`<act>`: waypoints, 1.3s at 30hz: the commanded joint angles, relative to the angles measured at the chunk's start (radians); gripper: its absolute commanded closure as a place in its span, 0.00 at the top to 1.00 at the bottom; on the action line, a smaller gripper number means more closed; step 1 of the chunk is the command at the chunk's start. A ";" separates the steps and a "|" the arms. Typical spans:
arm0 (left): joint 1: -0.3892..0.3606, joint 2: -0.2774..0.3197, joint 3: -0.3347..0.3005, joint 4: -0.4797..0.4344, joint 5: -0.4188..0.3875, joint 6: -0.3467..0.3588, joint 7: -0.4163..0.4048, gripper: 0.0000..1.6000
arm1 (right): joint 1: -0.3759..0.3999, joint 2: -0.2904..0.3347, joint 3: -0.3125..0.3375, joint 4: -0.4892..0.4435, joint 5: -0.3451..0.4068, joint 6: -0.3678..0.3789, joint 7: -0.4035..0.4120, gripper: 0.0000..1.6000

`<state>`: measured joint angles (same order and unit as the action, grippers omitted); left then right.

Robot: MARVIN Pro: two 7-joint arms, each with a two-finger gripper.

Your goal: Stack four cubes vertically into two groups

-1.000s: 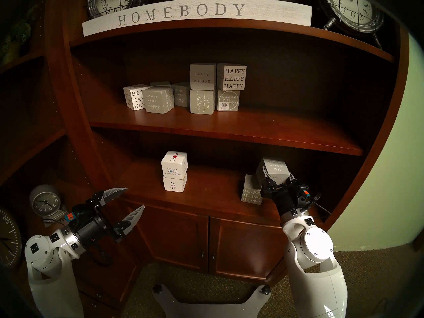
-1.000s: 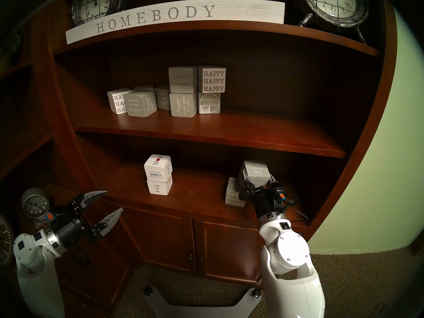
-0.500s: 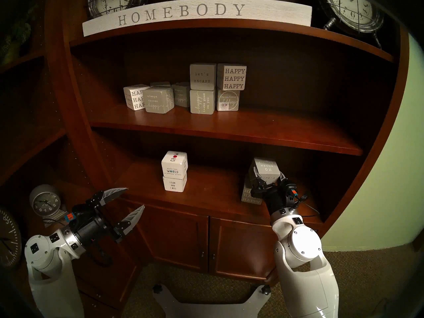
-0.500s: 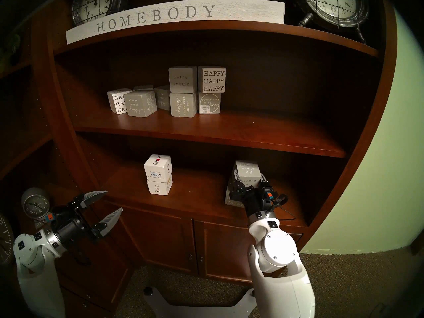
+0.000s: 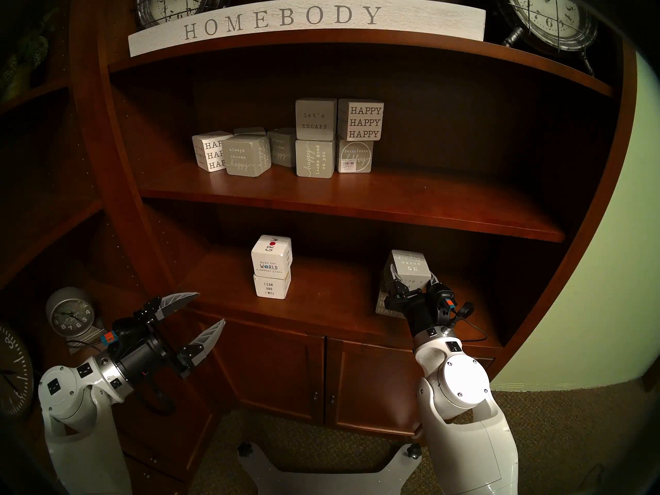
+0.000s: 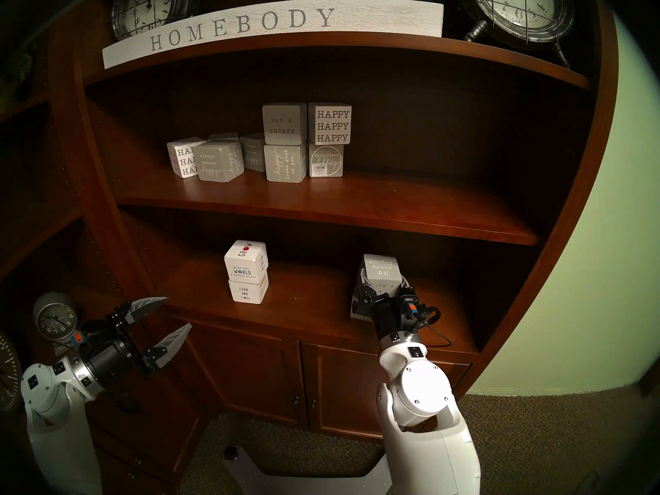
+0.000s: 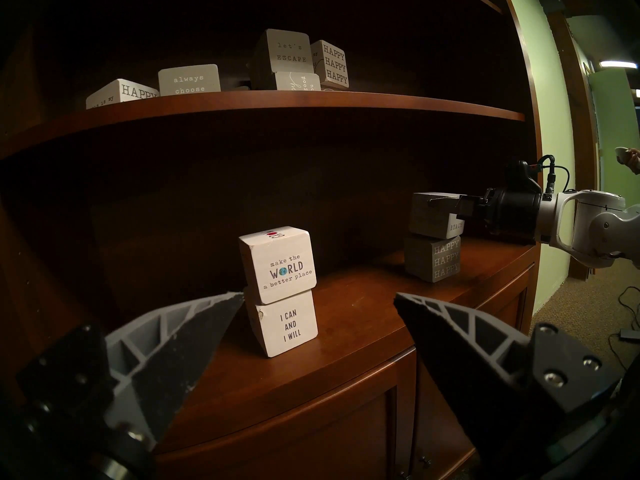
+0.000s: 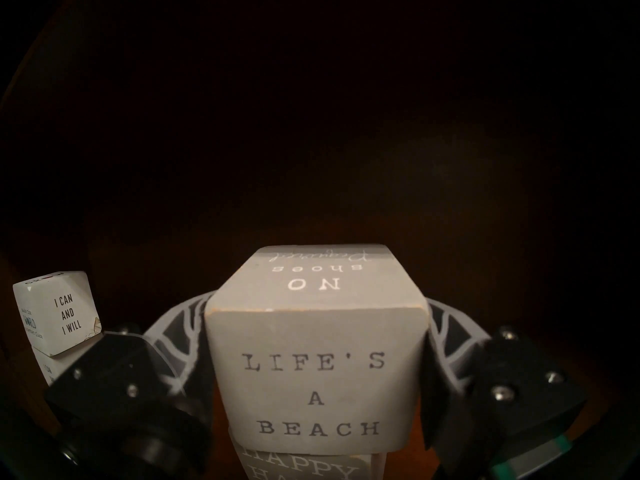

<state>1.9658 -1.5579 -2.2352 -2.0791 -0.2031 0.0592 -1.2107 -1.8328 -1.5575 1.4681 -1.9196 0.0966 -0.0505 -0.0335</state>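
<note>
Left wrist view gives you the clearest side look: the right gripper (image 7: 450, 209) has its jaws clamped on the grey "LIFE'S A BEACH" cube (image 7: 431, 219), which sits right above the grey "HAPPY HAPPY HAPPY" cube (image 7: 433, 259) on the lower shelf (image 7: 346, 316). The upper cube overhangs slightly toward the back and to the view's right of the lower one, and you cannot tell whether the 2 faces touch or a thin gap remains.

Taking that grey "HAPPY HAPPY HAPPY" cube as your landmark, the white "GROW" cube (image 5: 271, 254) stands well apart to its left on the same shelf, resting squarely on the white "I CAN AND I WILL" cube (image 5: 271, 286), twisted a little on it. That makes 1 tower of 2 standing free of both arms.

The left gripper (image 5: 201, 314) hangs farther left of the landmark, off the shelf's front edge, its jaws spread wide and empty, pointing toward the white tower.

In the right wrist view the held cube fills the centre, a finger (image 8: 180, 334) pressed to each side, "NO shoes" upside down on its top face.

On the middle shelf (image 5: 357, 194), above the landmark, more lettered cubes (image 5: 316, 139) stand in a cluster.
</note>
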 commanded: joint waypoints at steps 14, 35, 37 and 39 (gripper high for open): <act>-0.006 -0.006 -0.003 -0.012 0.007 0.003 -0.008 1.00 | 0.029 -0.011 -0.023 -0.027 0.000 0.011 -0.018 0.53; -0.015 -0.017 -0.010 -0.012 0.017 0.005 -0.021 1.00 | 0.024 0.003 -0.021 -0.034 -0.018 -0.011 -0.015 1.00; -0.016 -0.018 -0.011 -0.012 0.018 0.005 -0.022 1.00 | 0.023 0.002 -0.020 -0.042 -0.018 -0.010 -0.014 1.00; -0.017 -0.019 -0.012 -0.012 0.019 0.005 -0.023 1.00 | 0.022 0.003 -0.022 -0.051 -0.020 -0.009 -0.013 1.00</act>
<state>1.9501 -1.5782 -2.2479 -2.0791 -0.1851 0.0631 -1.2338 -1.8219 -1.5579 1.4457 -1.9226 0.0745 -0.0449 -0.0534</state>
